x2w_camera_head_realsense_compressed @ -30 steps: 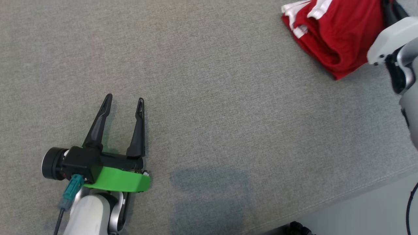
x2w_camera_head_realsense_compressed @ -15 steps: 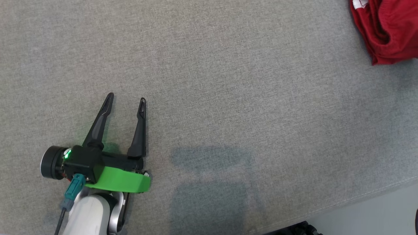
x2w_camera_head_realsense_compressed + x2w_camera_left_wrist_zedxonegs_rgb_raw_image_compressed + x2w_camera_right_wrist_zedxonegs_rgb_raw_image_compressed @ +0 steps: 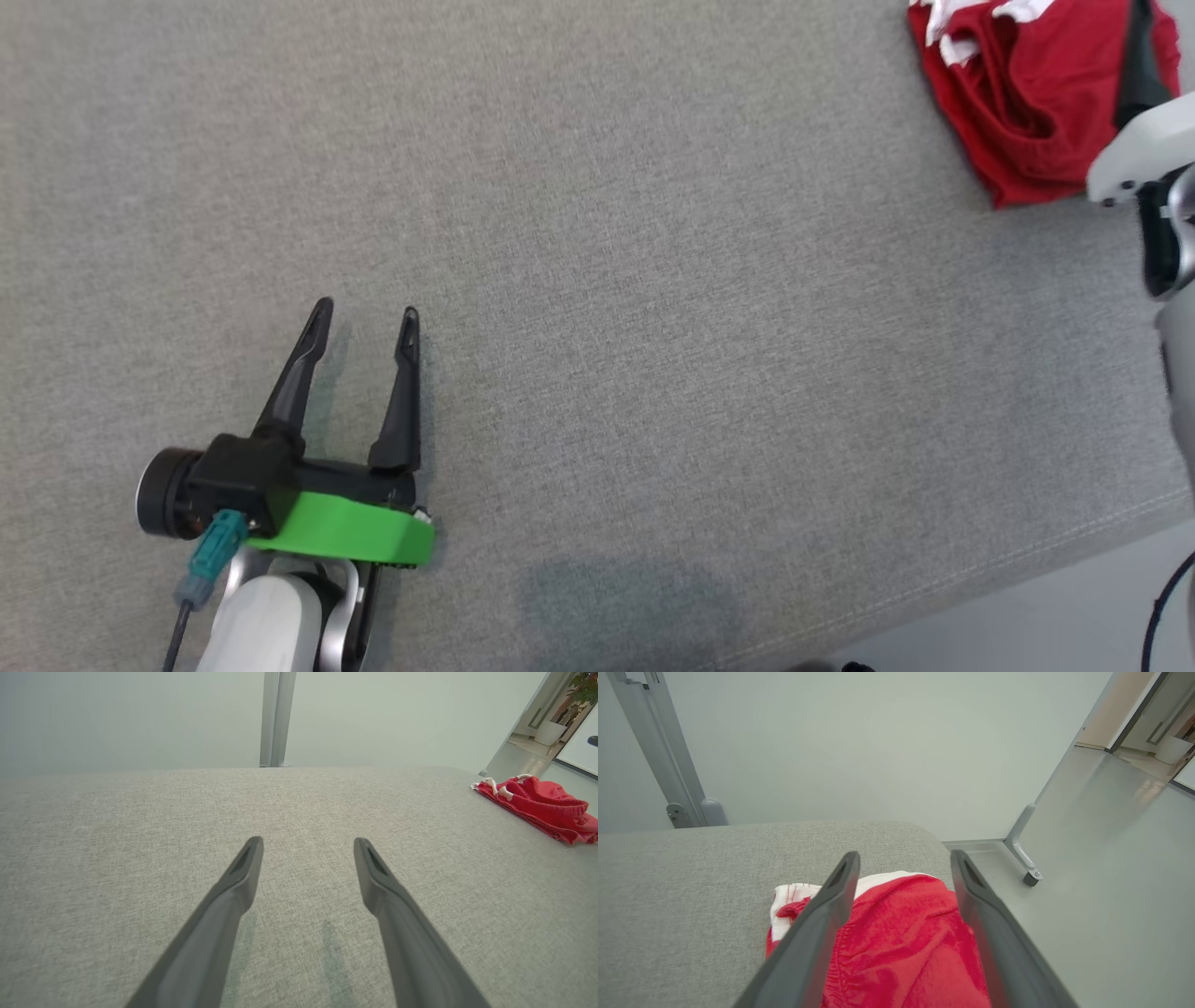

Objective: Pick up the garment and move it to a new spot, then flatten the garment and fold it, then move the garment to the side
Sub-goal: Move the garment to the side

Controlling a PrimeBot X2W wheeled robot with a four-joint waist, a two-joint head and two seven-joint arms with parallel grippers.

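The garment (image 3: 1018, 103), red with white trim, lies bunched at the far right corner of the grey cushioned surface (image 3: 653, 280). In the right wrist view my right gripper (image 3: 904, 856) is open just above the garment (image 3: 901, 938), the cloth showing between its spread fingers and not pinched. One of its dark fingers (image 3: 1134, 70) crosses the red cloth in the head view. My left gripper (image 3: 366, 313) is open at the lower left, low over bare fabric and far from the garment. The left wrist view shows my left gripper (image 3: 308, 842) with nothing in it and the garment (image 3: 537, 805) far to the right.
The surface's front edge and seam (image 3: 1027, 551) run along the lower right, with pale floor (image 3: 1074, 616) beyond. My pale right forearm (image 3: 1144, 149) stands at the right edge. A metal post (image 3: 668, 765) rises behind the surface, and a frame foot (image 3: 1024, 854) stands on the floor.
My right gripper has gone from shut to open and let go of the garment. The head camera has shifted. My left gripper stays open in place.
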